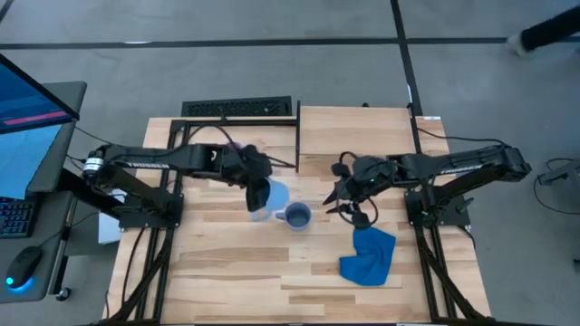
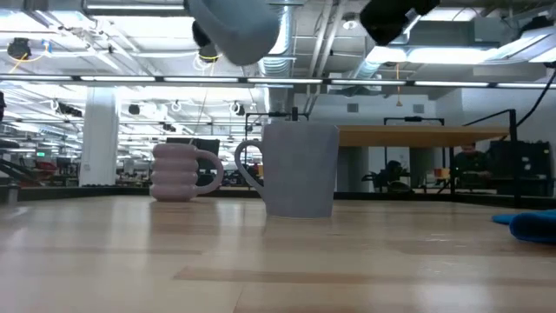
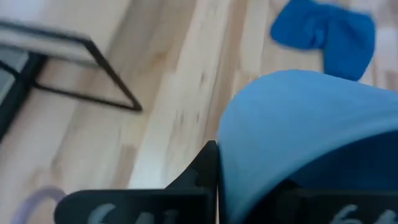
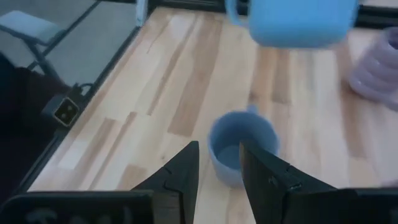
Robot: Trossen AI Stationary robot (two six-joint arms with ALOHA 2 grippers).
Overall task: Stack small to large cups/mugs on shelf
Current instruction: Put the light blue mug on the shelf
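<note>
While left pincer point(image 1: 257, 194) grips sky-blue mug point(image 1: 275, 196) off bench point(image 1: 227, 272), right pincer point(image 4: 217, 163) hangs partly open w/ nothing held, by grey-blue mug point(image 1: 297, 216); lilac mug point(image 2: 177, 172) stands near shelf point(image 1: 353, 131).

Open-plan lab, exposed ceiling ducts point(image 2: 287, 35), monitor point(image 1: 27, 127)

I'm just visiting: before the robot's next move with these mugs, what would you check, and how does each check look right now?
1. Left gripper shut on the light blue mug: ok.
2. That mug lifted off the table: ok, it hangs in the air in the low view.
3. Grey-blue mug upright, mouth open: ok.
4. Right gripper open, holding nothing: ok.
5. Lilac mug upright: ok.
6. Any mug on the shelf: no.
</note>
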